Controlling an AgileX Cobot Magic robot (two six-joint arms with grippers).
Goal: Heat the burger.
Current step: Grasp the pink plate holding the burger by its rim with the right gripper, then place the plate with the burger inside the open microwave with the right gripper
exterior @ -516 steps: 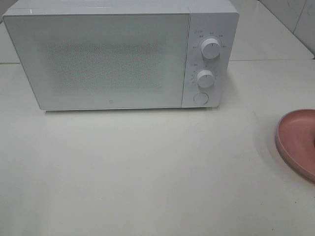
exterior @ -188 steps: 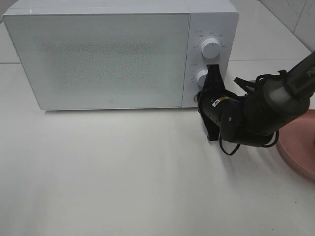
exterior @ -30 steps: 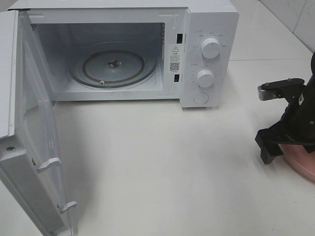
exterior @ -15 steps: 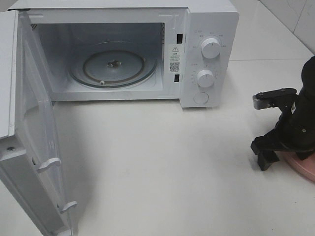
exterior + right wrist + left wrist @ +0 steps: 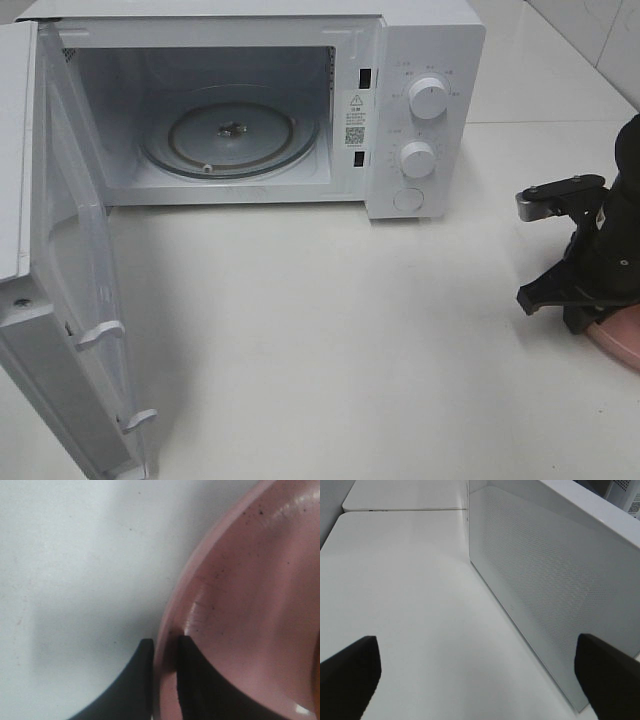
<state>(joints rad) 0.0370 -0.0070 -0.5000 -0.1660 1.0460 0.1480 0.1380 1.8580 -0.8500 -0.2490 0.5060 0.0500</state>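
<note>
The right gripper point(image 5: 163, 650) pinches the rim of the pink plate point(image 5: 240, 605) on the white bench point(image 5: 330, 330), the burger hidden from clear view, while the left gripper point(image 5: 477, 667) hangs spread wide beside the open microwave point(image 5: 425, 40).

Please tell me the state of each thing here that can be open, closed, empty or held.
microwave door, open wide.
glass turntable, in place, nothing on it.
right tool, closed on the plate's rim.
pink plate, rim pinched by the right tool.
left tool, open, holding nothing.
</note>
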